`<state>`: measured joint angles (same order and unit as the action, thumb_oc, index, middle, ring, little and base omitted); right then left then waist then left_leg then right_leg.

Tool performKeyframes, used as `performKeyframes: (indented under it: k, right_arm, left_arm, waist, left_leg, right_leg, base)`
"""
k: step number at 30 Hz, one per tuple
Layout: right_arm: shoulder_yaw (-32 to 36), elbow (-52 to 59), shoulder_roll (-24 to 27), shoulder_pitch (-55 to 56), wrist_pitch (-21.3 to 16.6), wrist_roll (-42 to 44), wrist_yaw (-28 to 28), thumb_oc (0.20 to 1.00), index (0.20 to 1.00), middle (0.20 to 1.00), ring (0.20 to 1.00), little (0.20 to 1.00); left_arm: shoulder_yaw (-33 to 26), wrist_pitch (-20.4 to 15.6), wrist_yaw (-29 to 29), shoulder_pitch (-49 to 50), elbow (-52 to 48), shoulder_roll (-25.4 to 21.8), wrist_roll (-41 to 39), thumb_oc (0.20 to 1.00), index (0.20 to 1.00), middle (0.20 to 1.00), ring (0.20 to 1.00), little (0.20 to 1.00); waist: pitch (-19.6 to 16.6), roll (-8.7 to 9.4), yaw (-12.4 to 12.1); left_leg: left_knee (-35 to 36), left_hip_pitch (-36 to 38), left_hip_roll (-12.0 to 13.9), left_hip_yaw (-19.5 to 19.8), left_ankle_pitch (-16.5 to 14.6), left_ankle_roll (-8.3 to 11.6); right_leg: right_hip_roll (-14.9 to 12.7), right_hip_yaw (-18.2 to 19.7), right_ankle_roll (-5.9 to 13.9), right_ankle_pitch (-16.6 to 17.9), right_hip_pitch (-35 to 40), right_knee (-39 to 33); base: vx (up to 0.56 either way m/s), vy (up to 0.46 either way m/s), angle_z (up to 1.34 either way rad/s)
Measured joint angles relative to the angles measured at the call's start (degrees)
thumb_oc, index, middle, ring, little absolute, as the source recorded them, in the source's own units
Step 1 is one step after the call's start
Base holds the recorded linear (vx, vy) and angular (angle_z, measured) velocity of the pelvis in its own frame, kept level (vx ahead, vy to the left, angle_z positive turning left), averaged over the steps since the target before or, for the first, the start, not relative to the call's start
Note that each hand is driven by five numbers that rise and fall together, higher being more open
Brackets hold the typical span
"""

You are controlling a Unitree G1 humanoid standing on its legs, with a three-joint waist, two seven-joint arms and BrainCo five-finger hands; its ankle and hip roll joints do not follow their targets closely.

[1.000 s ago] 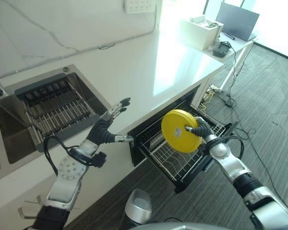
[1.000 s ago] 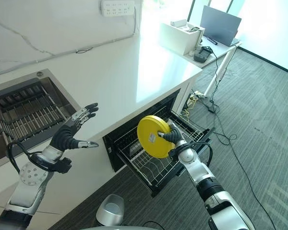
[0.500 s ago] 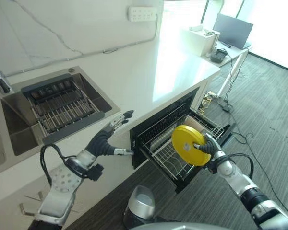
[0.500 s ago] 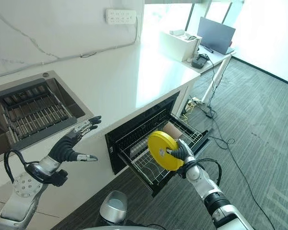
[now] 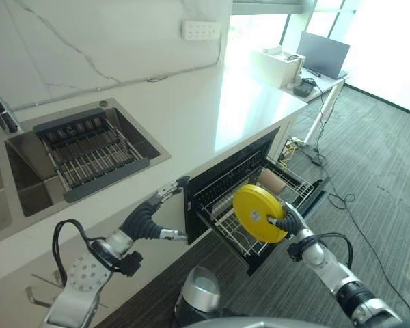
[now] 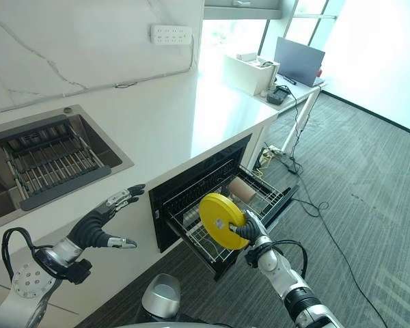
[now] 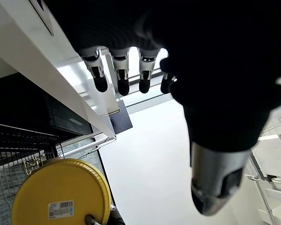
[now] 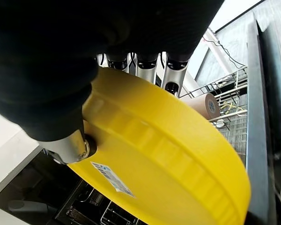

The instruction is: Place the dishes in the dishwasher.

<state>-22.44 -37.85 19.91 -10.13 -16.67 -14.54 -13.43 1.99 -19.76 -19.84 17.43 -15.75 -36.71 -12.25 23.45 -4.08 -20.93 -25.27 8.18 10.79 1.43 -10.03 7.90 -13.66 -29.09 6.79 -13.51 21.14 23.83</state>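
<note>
Round yellow plastic plate (image 5: 257,212) clamped in the right hand (image 5: 287,223), thumb on the labelled underside, fingers (image 8: 174,74) curled over the rim behind it. Held on edge, tilted, just above the pulled-out wire rack (image 5: 244,236) of the built-in black dishwasher (image 5: 222,179), over the rack's front half. Whether the plate's lower edge touches the wires cannot be told. Brown cylindrical cup (image 5: 270,180) lying on its side toward the back of the same rack, close beside the plate. A pale dish (image 6: 191,215) resting at the rack's inner end, close to the dishwasher opening.

Left hand (image 5: 150,213) beside the dishwasher's left edge, in front of the white cabinet face, fingers (image 7: 99,79) spread straight, holding nothing.

White stone countertop (image 5: 205,102) directly above the dishwasher. Steel sink (image 5: 85,147) with a dark slatted drying rack (image 5: 82,152) set into that countertop, left of the dishwasher. White power strip (image 5: 201,29) on the wall behind the countertop.
</note>
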Motion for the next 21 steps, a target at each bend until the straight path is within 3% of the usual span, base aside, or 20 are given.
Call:
performKeyframes:
  k: [3, 4, 6, 8, 9, 11, 12, 15, 16, 18, 20, 21]
  right_arm:
    - [-0.42, -0.25, -0.47, -0.86, -1.78, 0.37, -0.28, 0.200, 0.200, 0.200, 0.200, 0.200]
    - [-1.30, -1.13, -0.51, -2.18, -2.09, 1.50, -0.78, 0.200, 0.200, 0.200, 0.200, 0.200]
    - [-1.78, -2.74, -0.55, -6.63, -2.16, 2.30, -1.34, 0.200, 0.200, 0.200, 0.200, 0.200]
    - [-1.77, -5.19, 0.00, -13.09, -1.22, 2.36, -1.91, 0.200, 0.200, 0.200, 0.200, 0.200]
    - [-2.11, -6.86, 1.27, -17.94, -0.46, 3.99, -2.38, 0.200, 0.200, 0.200, 0.200, 0.200]
    - [-2.23, -9.60, 4.16, -24.85, 1.19, 5.70, -2.57, 0.200, 0.200, 0.200, 0.200, 0.200]
    - [-2.19, -10.01, 5.32, -25.98, 1.25, 6.55, -2.62, 0.200, 0.200, 0.200, 0.200, 0.200]
    - [-2.38, -9.89, 8.29, -26.91, 1.23, 7.10, -2.63, 0.200, 0.200, 0.200, 0.200, 0.200]
    - [-2.59, -9.83, 9.12, -27.08, 1.25, 7.48, -2.63, 0.200, 0.200, 0.200, 0.200, 0.200]
    - [-2.95, -9.85, 9.79, -27.18, 1.76, 8.05, -2.47, 0.200, 0.200, 0.200, 0.200, 0.200]
    - [-3.43, -9.30, 10.01, -29.08, 2.44, 8.07, -2.46, 0.200, 0.200, 0.200, 0.200, 0.200]
    - [-3.65, -8.57, 10.01, -29.11, 2.48, 8.06, -2.41, 0.200, 0.200, 0.200, 0.200, 0.200]
  left_arm:
    - [0.43, -0.16, 1.08, -0.87, 0.06, -3.01, -0.01, 1.000, 1.000, 1.000, 1.000, 1.000]
    - [0.88, -0.17, 1.70, -1.30, 0.08, -3.93, 0.01, 1.000, 1.000, 1.000, 1.000, 1.000]
    - [2.63, -0.91, 4.00, -5.73, 1.18, -5.34, -0.06, 1.000, 1.000, 1.000, 1.000, 1.000]
    - [5.73, -1.52, 5.31, -9.88, 1.57, -6.26, 0.01, 1.000, 1.000, 1.000, 1.000, 1.000]
    - [8.43, -2.90, 7.07, -13.98, 3.73, -6.58, -0.11, 1.000, 1.000, 1.000, 1.000, 1.000]
    - [10.92, -2.96, 7.76, -19.08, 5.18, -6.57, -0.04, 1.000, 1.000, 1.000, 1.000, 1.000]
    - [10.73, -3.17, 8.51, -20.04, 5.60, -6.64, -0.07, 1.000, 1.000, 1.000, 1.000, 1.000]
    - [10.93, -4.63, 10.61, -20.97, 5.71, -6.58, -0.06, 1.000, 1.000, 1.000, 1.000, 1.000]
    - [11.16, -4.94, 11.12, -21.61, 5.68, -6.49, -0.05, 1.000, 1.000, 1.000, 1.000, 1.000]
    - [10.91, -5.10, 12.60, -23.60, 5.71, -6.61, -0.05, 1.000, 1.000, 1.000, 1.000, 1.000]
    - [11.00, -5.50, 14.28, -24.65, 5.66, -6.36, 0.03, 1.000, 1.000, 1.000, 1.000, 1.000]
    - [11.01, -5.49, 14.81, -24.72, 5.67, -6.20, 0.11, 1.000, 1.000, 1.000, 1.000, 1.000]
  waist:
    - [0.50, 1.16, 0.15]
    - [0.89, 0.60, 0.07]
    - [2.00, 1.65, 0.09]
    - [3.51, 1.02, 0.00]
    - [4.35, 0.64, 0.15]
    - [7.21, -1.84, -0.12]
    - [7.30, -1.90, -0.11]
    - [7.46, -1.84, -0.01]
    - [7.47, -2.00, -0.09]
    - [7.72, -1.77, 0.06]
    - [7.75, -1.84, -0.01]
    - [7.76, -1.82, 0.04]
  left_leg:
    - [3.74, -0.67, 0.77, 0.00, 2.91, 0.80]
    - [4.30, -1.22, 1.64, 0.11, 3.33, 1.21]
    - [7.28, -3.58, 1.97, 1.16, 6.98, 1.99]
    - [9.24, -6.42, 3.06, 1.16, 9.43, 2.34]
    - [10.43, -10.41, 2.82, 1.26, 12.12, 2.80]
    - [12.32, -12.52, 2.65, 0.79, 13.83, 1.98]
    - [13.38, -13.98, 2.04, 0.78, 14.79, 1.78]
    - [15.09, -17.25, -0.31, 0.46, 14.45, 0.82]
    - [15.76, -18.29, -0.83, 0.74, 14.13, 0.35]
    - [15.61, -20.17, -2.46, -0.29, 14.83, -0.64]
    - [15.56, -22.71, -3.35, -0.47, 14.90, -0.79]
    - [15.51, -23.24, -3.81, -0.56, 14.92, -1.78]
  right_leg:
    - [1.30, 0.17, 0.32, 1.43, -1.68, -2.60]
    - [2.49, 0.32, 0.35, 1.76, -2.25, -3.56]
    - [3.49, 0.19, -0.72, 3.09, -5.84, -4.37]
    - [4.85, 0.47, -1.09, 4.41, -9.38, -5.33]
    - [4.51, 0.64, -1.55, 5.20, -14.26, -5.18]
    - [4.30, 1.66, -1.57, 6.85, -17.67, -5.12]
    - [3.67, 1.68, -1.42, 7.49, -19.53, -5.19]
    - [1.90, 1.99, -1.25, 10.04, -23.49, -7.03]
    - [1.61, 2.19, -0.32, 11.58, -23.92, -8.33]
    - [-0.66, 2.62, -0.54, 11.37, -26.71, -6.66]
    - [-1.36, 2.93, -0.30, 12.28, -29.11, -7.79]
    - [-1.70, 3.02, -0.29, 12.30, -29.54, -7.92]
  base:
    - [-0.14, -0.172, 0.01]
    - [-0.31, -0.211, -0.05]
    - [-0.45, -0.164, 0.04]
    - [-0.54, -0.099, -0.05]
    - [-0.41, -0.039, -0.15]
    - [-0.36, 0.002, -0.14]
    - [-0.34, 0.038, -0.01]
    - [-0.31, 0.053, 0.01]
    - [-0.27, 0.058, -0.11]
    - [-0.29, 0.073, -0.01]
    - [-0.22, 0.062, 0.02]
    - [-0.18, 0.052, 0.00]
